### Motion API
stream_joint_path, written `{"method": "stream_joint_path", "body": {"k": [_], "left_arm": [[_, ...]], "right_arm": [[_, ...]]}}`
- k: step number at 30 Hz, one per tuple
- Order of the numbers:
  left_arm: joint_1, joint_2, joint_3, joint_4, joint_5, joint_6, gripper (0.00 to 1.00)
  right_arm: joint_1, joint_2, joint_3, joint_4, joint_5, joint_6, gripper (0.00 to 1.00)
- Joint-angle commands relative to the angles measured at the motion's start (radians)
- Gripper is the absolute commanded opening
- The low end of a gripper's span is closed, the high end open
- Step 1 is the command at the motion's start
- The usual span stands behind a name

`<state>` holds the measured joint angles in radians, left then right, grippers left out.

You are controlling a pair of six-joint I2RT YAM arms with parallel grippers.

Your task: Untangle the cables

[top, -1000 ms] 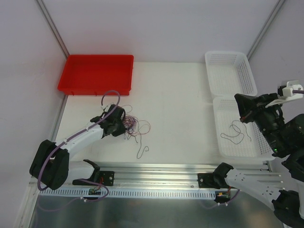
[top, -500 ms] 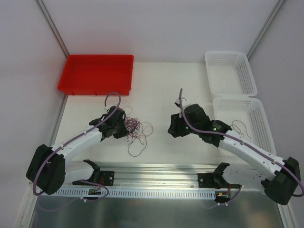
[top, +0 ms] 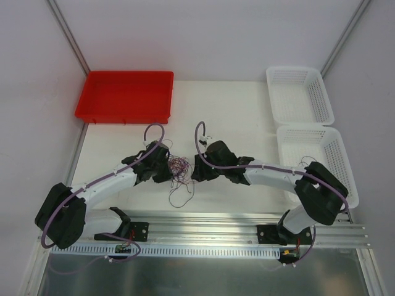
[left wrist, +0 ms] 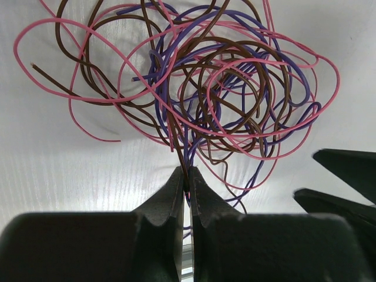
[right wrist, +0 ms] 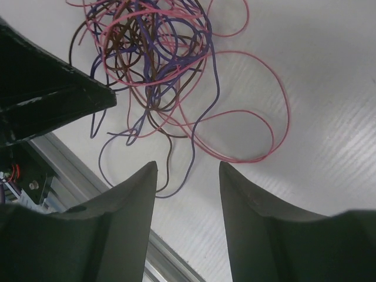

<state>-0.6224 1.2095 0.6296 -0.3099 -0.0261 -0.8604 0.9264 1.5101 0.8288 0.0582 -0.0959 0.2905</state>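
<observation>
My left fingers [left wrist: 187,187] are pinched shut on a few strands of the cables [left wrist: 223,88], a curly nest of hair-thin pink, purple and brown wire on the white, finely ribbed counter [right wrist: 329,88]. My right fingers [top: 199,171], smooth and black, are spread apart right beside it, gripping nothing.

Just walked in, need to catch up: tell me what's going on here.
Two robot arms are working on a pink, purple and brown cable tangle lying on the table. The left gripper is shut on a few strands at its edge. The right gripper, open, hovers close on the opposite side, gripping nothing. The tangle is not yet pulled apart.
</observation>
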Motion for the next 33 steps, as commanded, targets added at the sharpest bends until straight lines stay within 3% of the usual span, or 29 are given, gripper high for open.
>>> {"method": "stream_joint_path", "body": {"k": [1, 12, 15, 17, 21, 24, 33], "left_arm": [[-0.008, 0.005, 0.001, 0.026, 0.008, -0.019, 0.0], [-0.016, 0.01, -0.007, 0.042, 0.011, -0.029, 0.0], [-0.016, 0.01, -0.008, 0.042, 0.0, -0.031, 0.0], [-0.014, 0.01, -0.014, 0.042, -0.014, -0.029, 0.0], [-0.005, 0.009, -0.033, 0.04, -0.075, -0.023, 0.0], [0.021, 0.007, -0.056, 0.04, -0.083, -0.023, 0.0], [0.069, -0.034, -0.079, 0.032, -0.1, -0.002, 0.0]], "right_arm": [[0.014, 0.054, -0.007, 0.12, -0.021, 0.064, 0.48], [0.02, 0.213, 0.029, 0.184, -0.073, 0.085, 0.3], [0.023, 0.205, 0.023, 0.177, -0.056, 0.079, 0.19], [0.023, 0.171, -0.006, 0.173, -0.028, 0.073, 0.04], [0.023, -0.024, -0.028, 0.066, 0.039, 0.004, 0.01], [0.02, -0.196, -0.023, -0.117, 0.125, -0.063, 0.01], [-0.046, -0.588, 0.197, -0.595, 0.38, -0.215, 0.01]]}}
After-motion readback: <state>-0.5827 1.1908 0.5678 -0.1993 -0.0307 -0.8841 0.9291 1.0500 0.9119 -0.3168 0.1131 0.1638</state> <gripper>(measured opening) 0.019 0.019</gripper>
